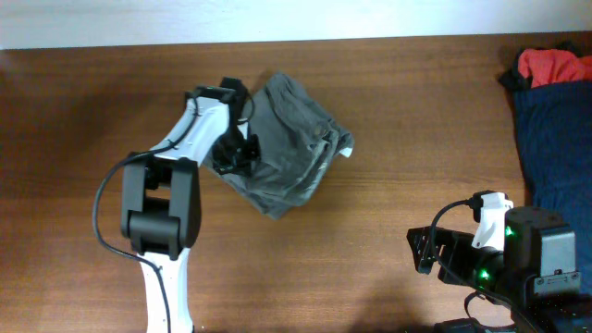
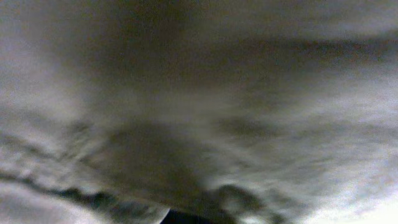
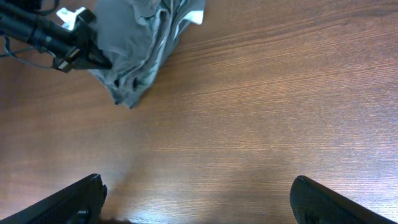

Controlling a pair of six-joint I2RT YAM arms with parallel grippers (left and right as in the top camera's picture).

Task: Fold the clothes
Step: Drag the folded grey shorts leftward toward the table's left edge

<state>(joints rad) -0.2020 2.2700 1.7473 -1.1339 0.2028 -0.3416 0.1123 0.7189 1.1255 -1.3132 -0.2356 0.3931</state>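
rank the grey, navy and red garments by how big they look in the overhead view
1. grey garment, the widest visible patch
2. navy garment, close behind, but the frame edge cuts it off, so the top two are unsure
3. red garment, clearly the smallest, also cut off

Even bright light overhead; soft sheen on table (image 3: 205, 140); left wrist view dim, blurred grey garment (image 2: 249, 124).

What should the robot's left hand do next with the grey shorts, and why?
Probably pull the left edge of the grey shorts over toward the right: the left gripper sits on that edge, and the right gripper waits open, far off.
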